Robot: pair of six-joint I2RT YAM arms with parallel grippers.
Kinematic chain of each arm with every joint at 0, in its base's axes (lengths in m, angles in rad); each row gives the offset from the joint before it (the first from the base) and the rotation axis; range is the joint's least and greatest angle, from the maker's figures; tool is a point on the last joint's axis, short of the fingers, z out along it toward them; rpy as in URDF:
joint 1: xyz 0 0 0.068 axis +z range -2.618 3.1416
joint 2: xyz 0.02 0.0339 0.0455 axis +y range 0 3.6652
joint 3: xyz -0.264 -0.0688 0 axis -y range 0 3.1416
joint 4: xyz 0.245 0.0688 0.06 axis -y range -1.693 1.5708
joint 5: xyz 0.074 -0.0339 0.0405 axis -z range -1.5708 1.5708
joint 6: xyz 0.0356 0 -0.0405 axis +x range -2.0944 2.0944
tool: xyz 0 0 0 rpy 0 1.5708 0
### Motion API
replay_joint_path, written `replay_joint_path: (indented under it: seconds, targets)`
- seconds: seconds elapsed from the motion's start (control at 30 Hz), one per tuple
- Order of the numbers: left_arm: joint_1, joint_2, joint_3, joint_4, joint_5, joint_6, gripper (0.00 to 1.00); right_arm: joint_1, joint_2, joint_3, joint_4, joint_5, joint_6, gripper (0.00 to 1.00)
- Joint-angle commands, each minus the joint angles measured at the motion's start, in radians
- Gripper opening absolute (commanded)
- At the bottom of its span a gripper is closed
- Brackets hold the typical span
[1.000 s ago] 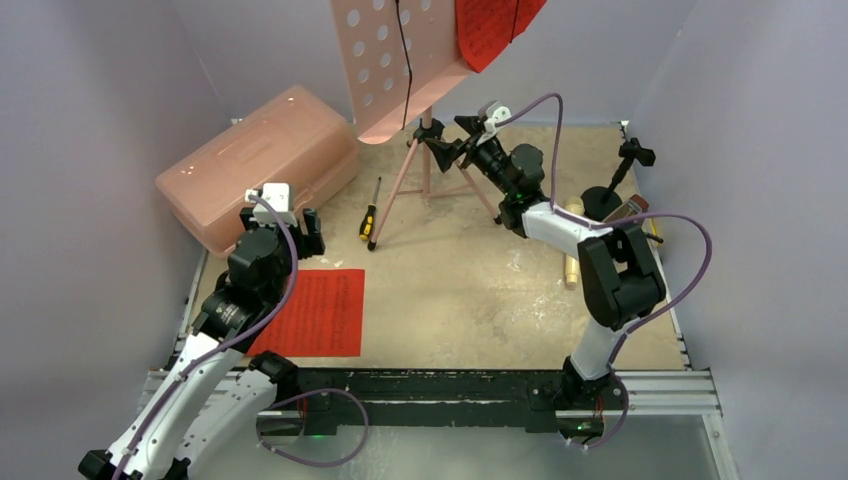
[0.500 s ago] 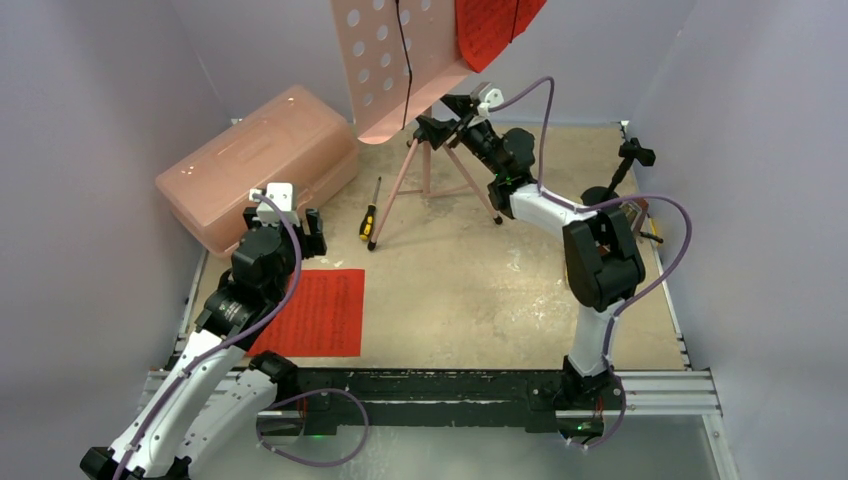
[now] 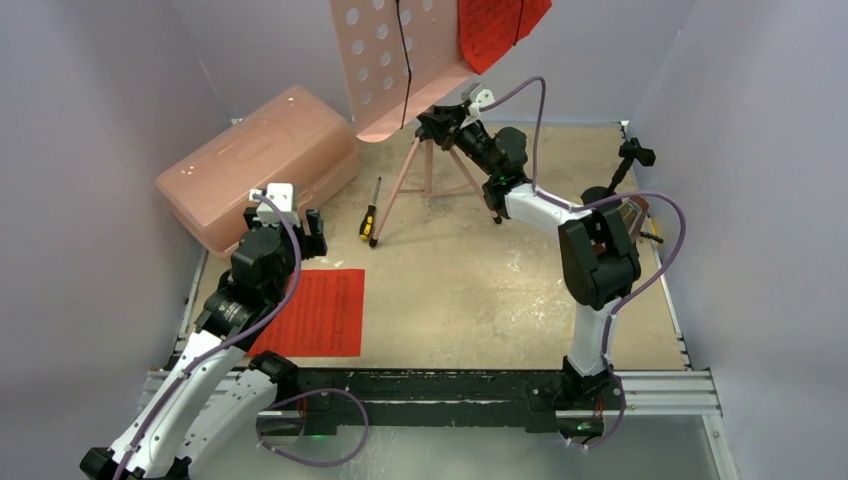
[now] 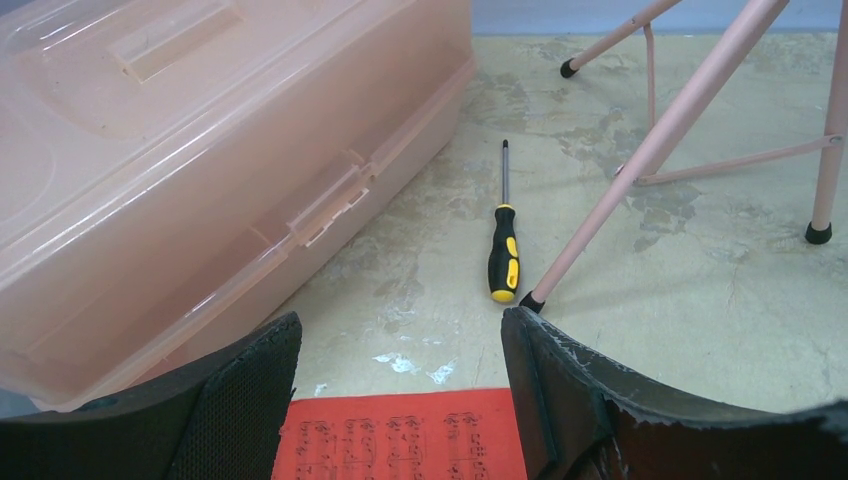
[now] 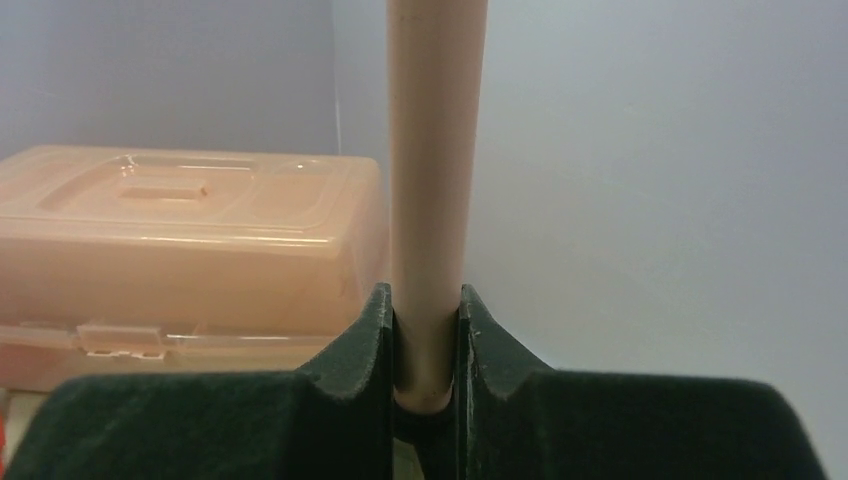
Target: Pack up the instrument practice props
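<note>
Your right gripper (image 5: 424, 338) has just closed on the music stand (image 3: 427, 165).

A second ago it hung short of the tripod; it has since swung up and in, and its jaws now pinch the stand's pink pole (image 5: 436, 150) just under the perforated desk (image 3: 395, 60). The stand is upright at the back of the table, feet down, with one red page (image 3: 495, 25) clipped on top. You have a hold, so lifting or folding looks like the next step, but mind that page. Your left gripper (image 4: 398, 335) has not moved. It is spread wide over the second red page (image 3: 320, 310), beside the closed pink box (image 3: 260, 165) and the screwdriver (image 3: 370, 215).
</note>
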Motion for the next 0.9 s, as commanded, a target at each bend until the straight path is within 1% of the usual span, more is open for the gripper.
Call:
replay_joint_path:
  seconds: [0.0,0.2,0.3,0.53,0.6,0.77,0.87]
  targets:
    - [0.008,-0.012,0.000,0.038,0.015,0.010,0.72,-0.014,-0.108,-0.055,0.016,0.144,-0.087,0.00]
    - [0.010,-0.018,0.000,0.036,0.016,0.007,0.72,0.001,-0.210,-0.153,-0.015,0.369,-0.172,0.00]
    - [0.010,-0.021,0.000,0.034,0.016,0.005,0.72,0.029,-0.254,-0.192,-0.027,0.490,-0.208,0.00]
    - [0.009,-0.022,0.002,0.032,0.016,0.001,0.72,0.129,-0.268,-0.214,-0.027,0.933,-0.251,0.00]
    - [0.009,-0.025,0.003,0.031,0.016,-0.002,0.72,0.155,-0.257,-0.202,-0.031,1.036,-0.245,0.00]
    - [0.009,-0.031,0.003,0.027,0.018,-0.003,0.72,0.191,-0.236,-0.171,-0.074,1.185,-0.156,0.00]
    - [0.010,-0.034,0.004,0.026,0.022,-0.002,0.72,0.223,-0.205,-0.137,-0.079,1.256,-0.157,0.00]
